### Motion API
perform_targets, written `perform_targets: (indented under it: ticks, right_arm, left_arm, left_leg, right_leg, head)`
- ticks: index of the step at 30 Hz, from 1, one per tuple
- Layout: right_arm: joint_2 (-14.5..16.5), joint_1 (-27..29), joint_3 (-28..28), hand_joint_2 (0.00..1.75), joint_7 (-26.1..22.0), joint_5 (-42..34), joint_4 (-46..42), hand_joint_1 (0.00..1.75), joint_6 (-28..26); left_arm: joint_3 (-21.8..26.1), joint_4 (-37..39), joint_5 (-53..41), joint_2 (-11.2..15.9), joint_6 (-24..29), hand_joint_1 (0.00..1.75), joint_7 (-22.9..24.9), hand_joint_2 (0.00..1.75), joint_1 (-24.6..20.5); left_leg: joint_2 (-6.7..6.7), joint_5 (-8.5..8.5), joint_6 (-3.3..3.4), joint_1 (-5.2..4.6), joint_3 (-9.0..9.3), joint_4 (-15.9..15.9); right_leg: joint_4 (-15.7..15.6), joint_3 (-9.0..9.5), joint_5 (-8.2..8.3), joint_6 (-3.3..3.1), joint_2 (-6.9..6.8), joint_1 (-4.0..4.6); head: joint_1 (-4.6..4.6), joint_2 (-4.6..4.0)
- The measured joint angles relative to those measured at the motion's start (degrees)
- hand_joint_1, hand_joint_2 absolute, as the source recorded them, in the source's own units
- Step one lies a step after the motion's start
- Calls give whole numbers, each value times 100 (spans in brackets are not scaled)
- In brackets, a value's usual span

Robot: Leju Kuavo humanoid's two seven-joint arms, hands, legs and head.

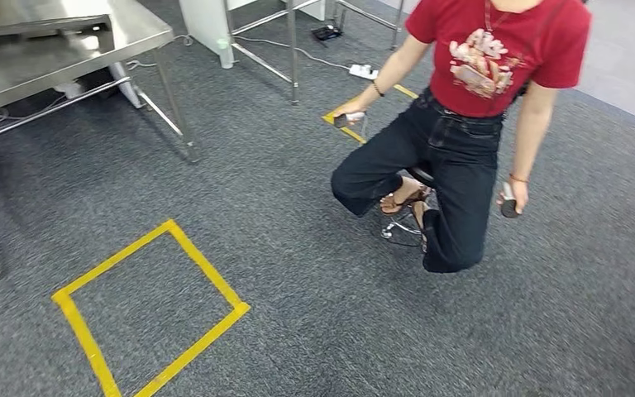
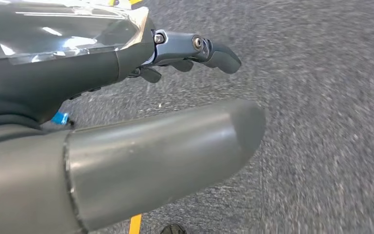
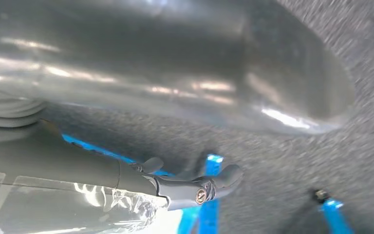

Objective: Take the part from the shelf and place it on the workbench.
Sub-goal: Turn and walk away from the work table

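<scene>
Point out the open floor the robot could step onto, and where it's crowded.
Free: the carpet inside the yellow tape square, and the stretch between it and the steel table. Crowded: to the right of the square, where a seated person on a stool takes the floor, with a power strip behind.

Left hand [image 2: 175,105] hanging over grey carpet, thick grey thumb thrust out toward 3 o'clock in its wrist view, darker fingers [image 2: 209,51] stretched out well apart from it, holding nothing. Right hand [image 3: 214,122] likewise empty (blurred in its wrist view), thumb broad across the frame, dark fingers [image 3: 209,185] extended apart from it.
</scene>
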Motion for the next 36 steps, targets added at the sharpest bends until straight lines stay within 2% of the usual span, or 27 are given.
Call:
perform_targets:
  ticks: [2, 3, 4, 6, 7, 9, 11, 12, 13, 14, 15, 16, 18, 19, 20, 21, 22, 24, 26, 28, 29, 30, 32, 33, 34, 35, 36]
  right_arm:
    - [-14, -8, -1, 0, 0, -8, 0, 0, 0]
    - [-15, -18, -1, 0, 0, -15, 0, 0, -2]
    - [-12, -22, -3, 0, 0, -21, 0, 0, -4]
    - [-7, -6, -10, 0, 6, -33, 0, 0, -13]
    - [-5, 8, -16, 0, 10, -38, 0, 0, -17]
    - [-1, 15, -30, 0, 19, -43, 0, 0, -25]
    - [2, 4, -44, 0, 27, -45, 0, 0, -33]
    - [2, 1, -48, 0, 37, -45, 0, 0, -37]
    - [2, 3, -52, 0, 51, -46, 0, 0, -40]
    - [3, 8, -56, 0, 63, -49, 0, 0, -42]
    - [4, 12, -62, 0, 73, -54, 0, 0, -45]
    - [4, 13, -68, 0, 79, -65, 0, 0, -51]
    - [6, -1, -82, 0, 79, -92, 0, 0, -70]
    - [7, -8, -89, 0, 79, -104, 0, 0, -80]
    - [11, -9, -93, 0, 79, -110, 1, 0, -87]
    - [15, -2, -96, 0, 80, -116, 1, 0, -92]
    - [20, 15, -98, 0, 81, -120, 2, 0, -94]
    - [27, 25, -100, 0, 85, -127, 2, 0, -97]
    - [28, 4, -101, 0, 92, -130, 1, 0, -99]
    - [33, 7, -102, 0, 107, -131, 2, 0, -101]
    - [35, 21, -103, 0, 116, -132, 2, 0, -102]
    - [36, 34, -105, 0, 127, -132, 2, 0, -106]
    - [33, 39, -108, 0, 155, -133, 1, 0, -125]
    - [36, 30, -108, 0, 174, -133, 0, 0, -139]
    - [42, 24, -108, 0, 193, -134, 1, 0, -155]
    - [49, 26, -110, 0, 210, -136, 1, 0, -171]
    - [55, 36, -114, 0, 222, -139, 1, 0, -184]
  left_arm:
    - [-1, 0, -6, -5, -9, 0, -4, 0, -3]
    - [-1, -1, -10, -5, -14, 0, -7, 0, -3]
    - [-2, -1, -15, -2, -16, 0, -10, 0, -6]
    - [-2, -2, -21, 1, -22, 0, -14, 0, -29]
    - [-2, -2, -25, 0, -26, 0, -14, 0, -42]
    - [-2, -1, -32, -7, -30, 0, -14, 0, -53]
    - [-3, 0, -38, -5, -31, 0, -14, 0, -43]
    - [-3, 0, -43, -3, -31, 0, -12, 0, -36]
    - [-3, 0, -52, -1, -31, 0, -7, 0, -29]
    - [-2, 1, -65, -2, -31, 0, -2, 0, -24]
    - [-2, 1, -79, -5, -31, 0, 3, 0, -20]
    - [-2, 1, -97, -8, -31, 0, 5, 0, -18]
    - [-5, 1, -123, -8, -31, 0, 6, 0, -17]
    - [-8, 2, -133, -7, -31, 0, 7, 0, -17]
    - [-10, 2, -136, -6, -31, 0, 7, 0, -20]
    - [-11, 2, -140, -8, -33, 0, 7, 0, -23]
    - [-13, 2, -144, -10, -39, 0, 7, 0, -29]
    - [-19, 1, -151, -11, -50, 0, 3, 0, -33]
    - [-25, 1, -157, -4, -54, 0, -1, 0, -24]
    - [-27, 2, -167, -1, -58, 0, 1, 0, -16]
    - [-28, 2, -174, -1, -61, 0, 1, 0, -17]
    - [-30, 2, -181, -2, -63, 0, 1, 0, -18]
    - [-33, 2, -194, -5, -65, 0, 3, 0, -22]
    - [-34, 2, -199, -7, -66, 0, 5, 0, -23]
    - [-36, 2, -204, -7, -66, 0, 9, 0, -24]
    - [-37, 2, -209, -5, -67, 0, 11, 0, -27]
    - [-40, 2, -216, -5, -69, 0, 13, 0, -36]
  left_leg:
    - [152, -33, -53, -10, 31, 14]
    - [216, -54, -91, -24, 50, 22]
    - [274, -71, -125, -40, 69, 30]
    - [380, -88, -183, -44, 109, 20]
    - [371, -116, -215, -26, 123, 33]
    - [120, -338, -266, 8, 41, 284]
    - [-228, -756, -273, 20, -279, 998]
    - [-312, -923, -266, 20, -471, 1390]
    - [-346, -978, -257, 19, -605, 1641]
    - [-361, -912, -242, 18, -645, 1685]
    - [-381, -734, -223, 20, -572, 1492]
    - [-453, -493, -201, 23, -410, 1124]
    - [-775, -175, -162, 39, -103, 425]
    - [-895, -119, -150, 35, -26, 234]
    - [-940, -124, -133, 20, -11, 174]
    - [-863, -109, -109, 3, -9, 147]
    - [-773, -85, -69, -7, -5, 123]
    - [-600, -39, 18, -7, 8, 63]
    - [-414, -28, 58, -24, 3, 46]
    - [-221, -30, 61, -43, -9, 48]
    - [-134, -32, 60, -48, -12, 49]
    - [-51, -36, 54, -49, -11, 49]
    - [101, -52, 28, -55, 10, 50]
    - [167, -68, 2, -68, 25, 52]
    - [221, -82, -29, -82, 41, 53]
    - [273, -94, -60, -94, 58, 52]
    - [323, -103, -92, -98, 80, 45]
  right_leg:
    - [-878, 523, 278, 87, -258, -6]
    - [-1178, 699, 375, 74, -361, 6]
    - [-1322, 780, 425, 36, -422, 21]
    - [-1327, 746, 450, -70, -323, 43]
    - [-1331, 739, 459, -114, -258, 19]
    - [-1344, 748, 484, -207, -130, -25]
    - [-1346, 734, 505, -272, -1, -22]
    - [-1345, 723, 510, -294, 73, -6]
    - [-1342, 717, 513, -300, 154, 9]
    - [-1339, 717, 517, -304, 239, 19]
    - [-1336, 725, 517, -302, 324, 24]
    - [-1331, 734, 518, -300, 410, 25]
    - [-1308, 725, 523, -274, 567, 41]
    - [-1300, 696, 534, -243, 641, 43]
    - [-1299, 659, 553, -195, 717, 35]
    - [-1307, 611, 576, -141, 794, 26]
    - [-1291, 567, 585, -101, 781, 11]
    - [-1042, 397, 470, -91, 509, 28]
    - [-366, 55, 171, -135, 176, 45]
    - [304, -258, -61, -126, 82, 38]
    - [381, -274, -66, -92, 63, 33]
    - [206, -159, 13, -45, 36, 28]
    - [-651, 342, 277, 25, -153, 29]
    - [-1030, 564, 386, 21, -266, 50]
    - [-1261, 700, 451, -13, -347, 70]
    - [-1336, 729, 472, -62, -370, 94]
    - [-1332, 710, 486, -105, -317, 115]
  head:
    - [4, 0]
    - [1, 0]
    - [-3, 0]
    - [-16, 0]
    - [-19, 0]
    - [-31, 0]
    - [-48, 0]
    - [-51, 0]
    - [-53, 0]
    - [-53, 0]
    - [-53, 0]
    - [-54, 0]
    - [-50, 0]
    - [-48, 0]
    - [-48, 0]
    - [-47, 0]
    - [-50, 0]
    - [-29, 0]
    - [-1, 0]
    - [6, 0]
    - [7, 0]
    - [8, 0]
    - [9, 0]
    - [8, 0]
    - [1, 0]
    - [-6, 0]
    - [-13, 0]
